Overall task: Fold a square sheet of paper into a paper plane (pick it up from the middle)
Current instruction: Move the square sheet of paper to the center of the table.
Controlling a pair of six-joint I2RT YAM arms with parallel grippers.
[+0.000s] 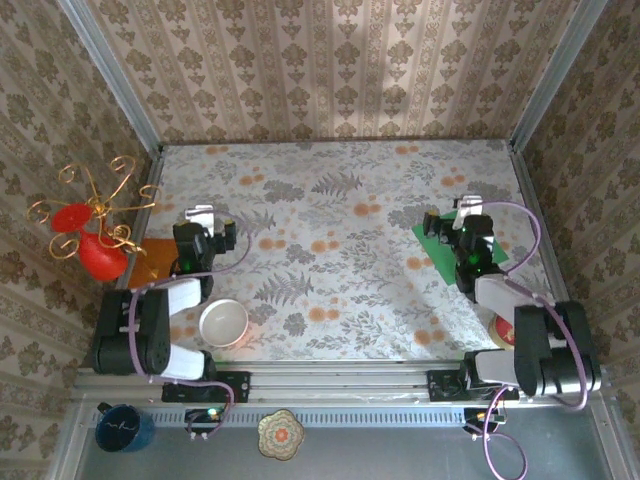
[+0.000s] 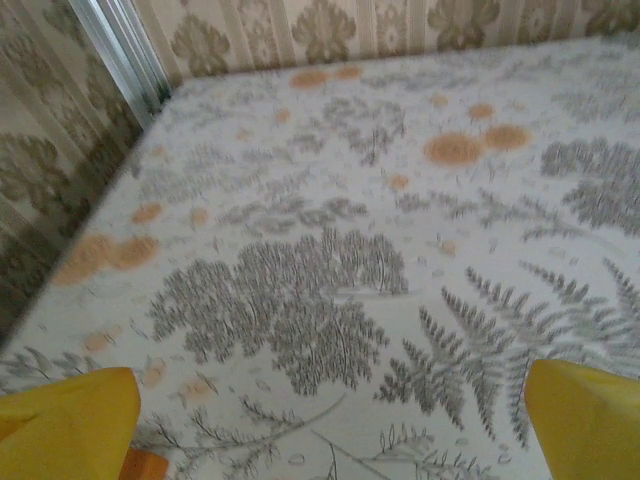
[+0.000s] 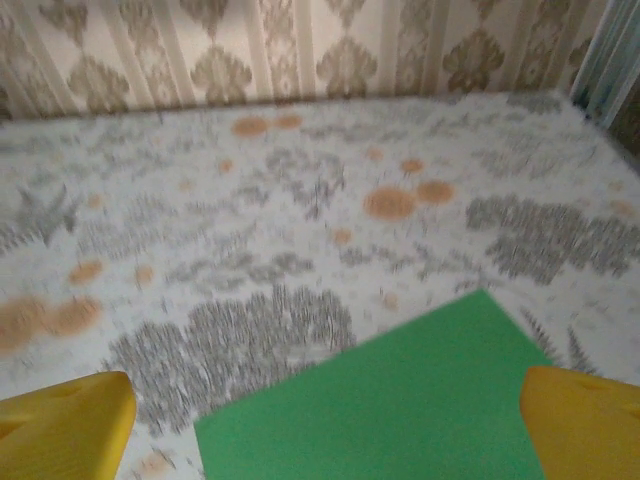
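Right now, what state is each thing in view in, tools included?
square sheet of paper: lying flat, unfolded, not held.
right tool: open, empty, above the green sheet.
left tool: open, empty.
orange paper sheet: lying flat, partly hidden.
bowl: upright, empty.

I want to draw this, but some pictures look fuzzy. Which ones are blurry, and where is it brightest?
Top external: sharp, with a pale band of light on the back wall. Left wrist: soft, with the far tablecloth and the wall most blurred. Right wrist: soft too, and the square sheet of paper has fuzzy edges.
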